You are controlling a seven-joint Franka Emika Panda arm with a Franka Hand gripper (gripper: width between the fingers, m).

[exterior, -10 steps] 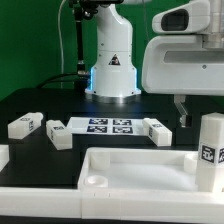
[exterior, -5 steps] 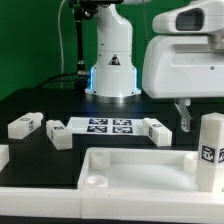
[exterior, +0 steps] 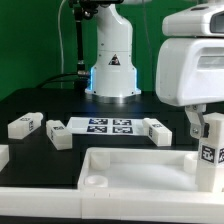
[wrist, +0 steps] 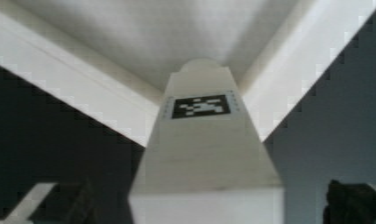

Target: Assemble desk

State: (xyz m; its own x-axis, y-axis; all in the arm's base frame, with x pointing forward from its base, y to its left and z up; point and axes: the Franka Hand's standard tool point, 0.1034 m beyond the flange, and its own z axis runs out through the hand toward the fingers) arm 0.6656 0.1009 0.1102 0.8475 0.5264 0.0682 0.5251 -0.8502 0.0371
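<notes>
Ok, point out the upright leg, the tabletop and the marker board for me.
upright leg [exterior: 211, 135]: exterior view, on its front face above the tag.
tabletop [exterior: 135, 154]: exterior view, on the far raised rim.
marker board [exterior: 108, 126]: exterior view, on its middle among the tags.

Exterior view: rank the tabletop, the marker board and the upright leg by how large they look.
1. tabletop, clearly largest
2-3. upright leg and marker board: similar area; the leg stands nearer the camera, so unranked
</notes>
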